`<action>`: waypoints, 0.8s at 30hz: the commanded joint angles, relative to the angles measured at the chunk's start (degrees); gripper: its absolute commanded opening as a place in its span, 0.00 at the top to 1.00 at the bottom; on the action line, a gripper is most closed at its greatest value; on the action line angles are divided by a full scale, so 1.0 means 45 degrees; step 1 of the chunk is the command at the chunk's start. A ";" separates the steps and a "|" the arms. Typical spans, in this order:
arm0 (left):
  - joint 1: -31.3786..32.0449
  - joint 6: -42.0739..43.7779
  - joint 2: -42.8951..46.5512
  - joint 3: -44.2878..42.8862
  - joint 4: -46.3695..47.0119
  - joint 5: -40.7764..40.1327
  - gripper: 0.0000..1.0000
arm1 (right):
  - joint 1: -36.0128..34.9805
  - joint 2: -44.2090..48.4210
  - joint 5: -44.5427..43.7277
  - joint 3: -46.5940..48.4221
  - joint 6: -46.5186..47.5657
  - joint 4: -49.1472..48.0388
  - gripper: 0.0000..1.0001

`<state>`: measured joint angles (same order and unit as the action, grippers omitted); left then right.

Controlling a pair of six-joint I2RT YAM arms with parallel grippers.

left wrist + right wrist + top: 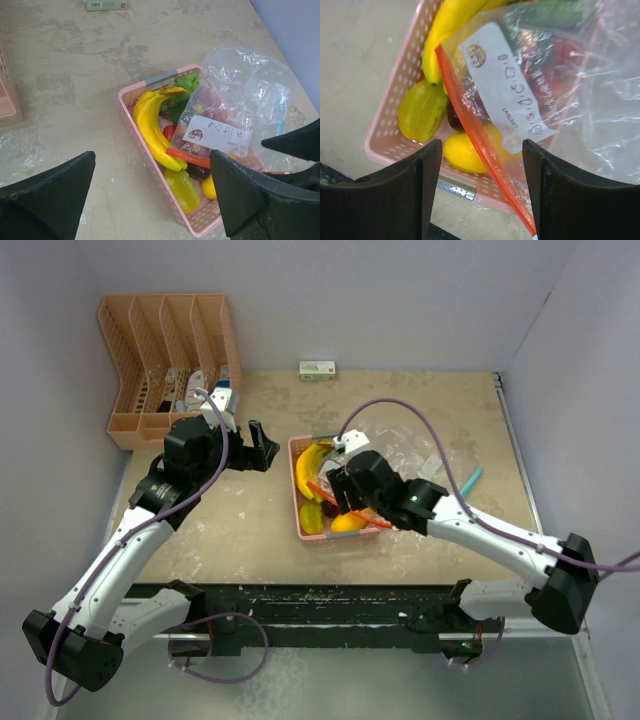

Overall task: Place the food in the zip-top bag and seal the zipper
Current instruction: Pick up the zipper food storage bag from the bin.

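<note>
Near edge: both arms are bolted here and reach out over the table (pixel 270 410).
Right hand (pixel 481 147): fingers well apart, hanging low over the basket's near corner. The bag's orange zipper strip (pixel 470 120) runs between them, but nothing is pinched.
Left hand (pixel 262 445): also spread wide and holding nothing, held high, off to the left of the basket.
Basket (pixel 150 170): pink and perforated, holding the bananas (pixel 152 125), a mango (pixel 465 152), a yellow-green piece (pixel 420 112), grapes (pixel 185 82) and a strawberry (pixel 170 131).
Bag (pixel 250 95): clear and crumpled, draped over the basket's right side and spilling onto the table, white label (pixel 217 135) facing up.
Inside the bag: red shapes show through the plastic, though they may simply lie beneath it; I can't tell.
Progress: hardly started, I'd say. The fruit sits in the basket, the mouth needs opening, and sealing comes after.
Far side: a peach-coloured rack (pixel 165 360) at the left rear, and a small box (pixel 317 369) by the back wall.
</note>
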<state>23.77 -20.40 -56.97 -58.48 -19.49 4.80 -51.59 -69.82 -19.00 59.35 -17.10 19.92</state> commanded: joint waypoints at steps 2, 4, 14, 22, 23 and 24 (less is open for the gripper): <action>0.0010 0.0105 0.0436 0.0147 0.0179 -0.0147 0.01 | -0.0513 -0.1665 -0.1610 0.0809 0.0608 0.0503 0.29; 0.0011 0.0137 0.0517 0.0206 0.0153 -0.0148 0.01 | -0.0666 -0.2149 -0.1744 0.1053 0.0843 0.0743 0.27; 0.0013 0.0042 0.0743 0.0406 0.0078 -0.0069 0.01 | -0.1044 -0.3033 -0.2886 0.0945 0.1032 0.1217 0.23; 0.0015 0.0003 0.1004 0.0438 0.0026 -0.0409 0.01 | -0.1785 -0.4676 -0.4383 0.1200 0.0529 0.1740 0.21; 0.0028 0.0020 0.1013 0.0422 0.0018 -0.0403 0.01 | -0.1790 -0.4856 -0.4667 0.1222 0.0295 0.1805 0.21; 0.0028 0.0037 0.1043 0.0427 -0.0005 -0.0402 0.01 | -0.1796 -0.4948 -0.4876 0.1200 0.0125 0.1838 0.22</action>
<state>23.77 -20.40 -53.54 -56.34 -20.80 3.68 -59.13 -90.63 -34.15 62.24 -13.58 25.89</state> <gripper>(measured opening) 0.992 0.786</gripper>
